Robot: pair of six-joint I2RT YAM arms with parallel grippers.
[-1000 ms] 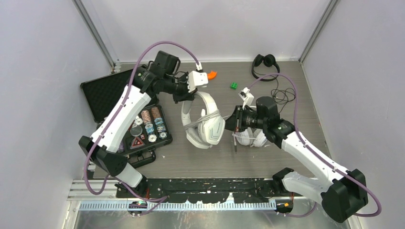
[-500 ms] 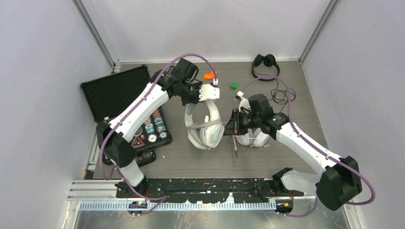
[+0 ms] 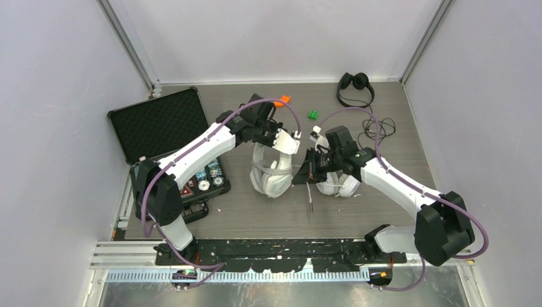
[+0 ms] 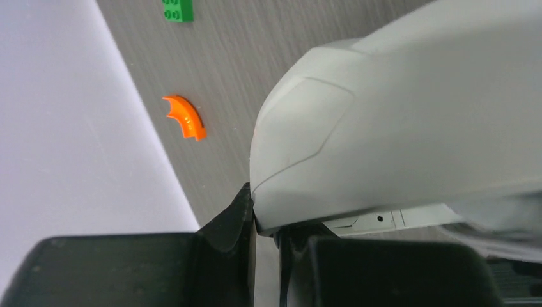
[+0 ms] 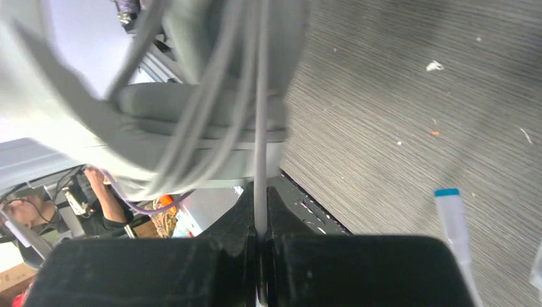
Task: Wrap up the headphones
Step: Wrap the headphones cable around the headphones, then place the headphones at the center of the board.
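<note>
The white headset point(image 3: 273, 173) is held up over the middle of the surface point(image 3: 255, 214), its headband pointing away from the arm bases and its ear cups toward them. Several turns of its white cable point(image 5: 260, 160) are lying across the band between the cups. The left gripper point(image 4: 265, 230) is clamping the headset's pale shell at the far end, with its jaws nearly together on a thin edge. The right gripper point(image 5: 261, 230) is working just to the right of the white headset. It is pinching the white cable tight between its jaws, and the cable is running straight from there up to the wrapped turns. The free end is trailing from that gripper toward the arm bases.

A pale grey headset point(image 3: 342, 187) is lying just right of the white headset, partly under the right arm. The black headset point(image 3: 355, 85) is resting well beyond it to the right, with its black cable point(image 3: 377, 128) loose nearby. A green brick point(image 3: 312, 114) and an orange piece point(image 3: 282, 100) are lying just beyond the white headset. An open black case point(image 3: 156, 125) is sitting to its left.
</note>
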